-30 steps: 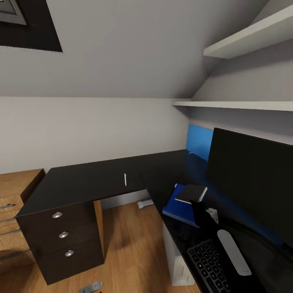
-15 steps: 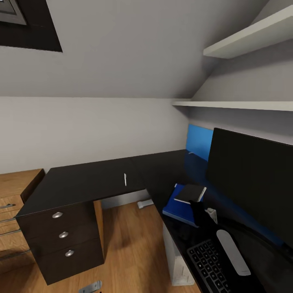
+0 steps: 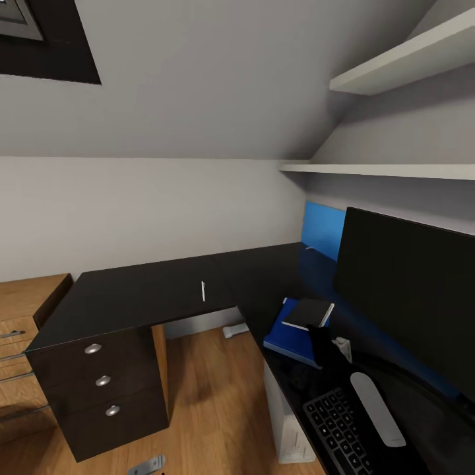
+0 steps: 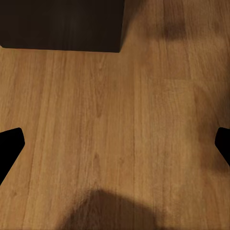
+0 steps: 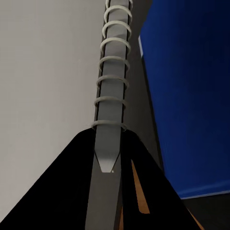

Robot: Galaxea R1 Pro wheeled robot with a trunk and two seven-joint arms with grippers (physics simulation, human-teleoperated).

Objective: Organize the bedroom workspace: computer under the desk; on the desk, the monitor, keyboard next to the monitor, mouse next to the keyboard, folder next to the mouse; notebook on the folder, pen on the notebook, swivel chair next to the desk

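The dark L-shaped desk [image 3: 145, 290] carries a pen [image 3: 203, 291], blue folder [image 3: 285, 335], keyboard [image 3: 340, 427], mouse [image 3: 377, 408] and monitor [image 3: 409, 297].

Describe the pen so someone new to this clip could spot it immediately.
Start at the dark L-shaped desk in the head view and follow its left wing, the part above the three-drawer unit. The pen lies there alone near the inner corner, well apart from the blue folder, notebook and keyboard on the other wing. It is a thin pale sliver, the one light mark on that dark top.
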